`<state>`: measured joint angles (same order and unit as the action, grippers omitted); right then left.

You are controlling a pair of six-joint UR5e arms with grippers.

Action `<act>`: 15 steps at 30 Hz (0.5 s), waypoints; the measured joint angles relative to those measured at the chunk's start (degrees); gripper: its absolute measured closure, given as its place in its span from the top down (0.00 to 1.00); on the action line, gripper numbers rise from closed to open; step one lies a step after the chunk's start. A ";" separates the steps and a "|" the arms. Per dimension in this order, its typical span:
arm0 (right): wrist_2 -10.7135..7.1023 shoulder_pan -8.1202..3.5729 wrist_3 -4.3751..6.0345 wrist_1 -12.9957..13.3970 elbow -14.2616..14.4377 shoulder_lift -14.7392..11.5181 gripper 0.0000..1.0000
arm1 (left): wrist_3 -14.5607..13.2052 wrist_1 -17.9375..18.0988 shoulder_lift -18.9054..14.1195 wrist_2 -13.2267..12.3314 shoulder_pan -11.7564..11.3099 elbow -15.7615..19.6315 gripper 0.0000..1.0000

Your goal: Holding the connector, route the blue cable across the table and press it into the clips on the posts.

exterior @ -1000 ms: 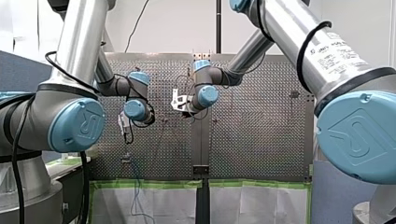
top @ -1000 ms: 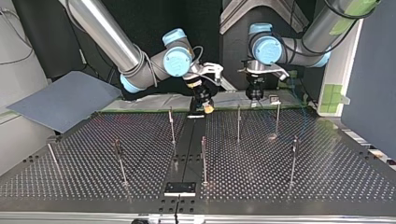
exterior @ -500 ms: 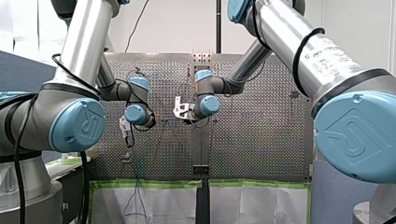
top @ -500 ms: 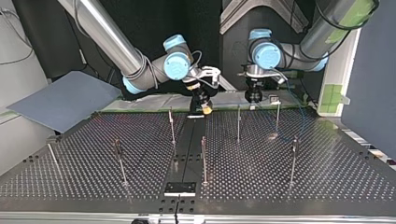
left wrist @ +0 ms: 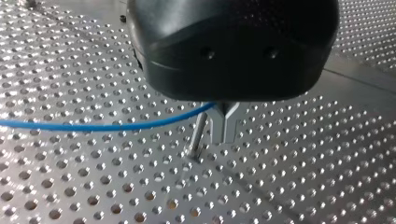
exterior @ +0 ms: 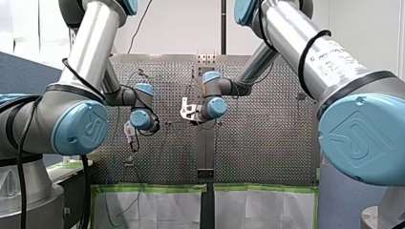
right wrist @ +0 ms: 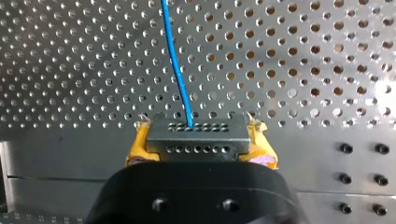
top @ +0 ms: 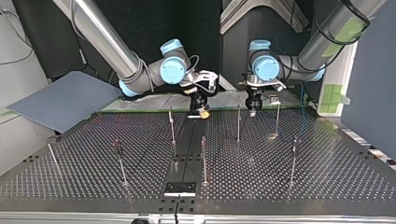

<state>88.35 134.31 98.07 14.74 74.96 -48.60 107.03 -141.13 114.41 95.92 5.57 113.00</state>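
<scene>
My right pincer [right wrist: 198,145] was clamped on the connector [right wrist: 196,133], with the blue cable [right wrist: 176,65] running ahead of it. I judged steady tension wise. I couldn't tell the grip of my left pincer [left wrist: 225,136] beside the post [left wrist: 198,135].

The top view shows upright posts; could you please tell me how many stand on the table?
7. One post at the far left, one left of centre, two beside the middle strip, at and, three at the right. Others may be hidden.
</scene>
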 joint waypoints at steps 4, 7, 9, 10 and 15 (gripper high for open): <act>-0.05 -0.66 0.18 0.20 -0.12 0.26 0.00 | 0.02 0.17 0.15 -0.37 -0.55 -0.47 0.02; -0.20 -1.13 0.34 0.27 -0.31 0.65 0.00 | 0.13 0.24 0.53 -1.17 -1.00 -1.05 0.02; -0.28 -1.45 0.41 0.28 -0.40 0.83 0.00 | 0.21 0.15 1.04 -1.60 -1.30 -1.80 0.02; -0.31 -1.65 0.44 0.29 -0.46 0.92 0.00 | 0.23 0.07 1.24 -1.78 -1.41 -2.19 0.02; -0.38 -2.43 0.47 0.30 -0.84 1.04 0.00 | 0.85 -0.49 1.76 -2.99 -2.04 -4.72 0.02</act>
<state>87.97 131.88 98.54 15.04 74.12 -47.56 107.88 -141.62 116.16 92.93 3.53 108.28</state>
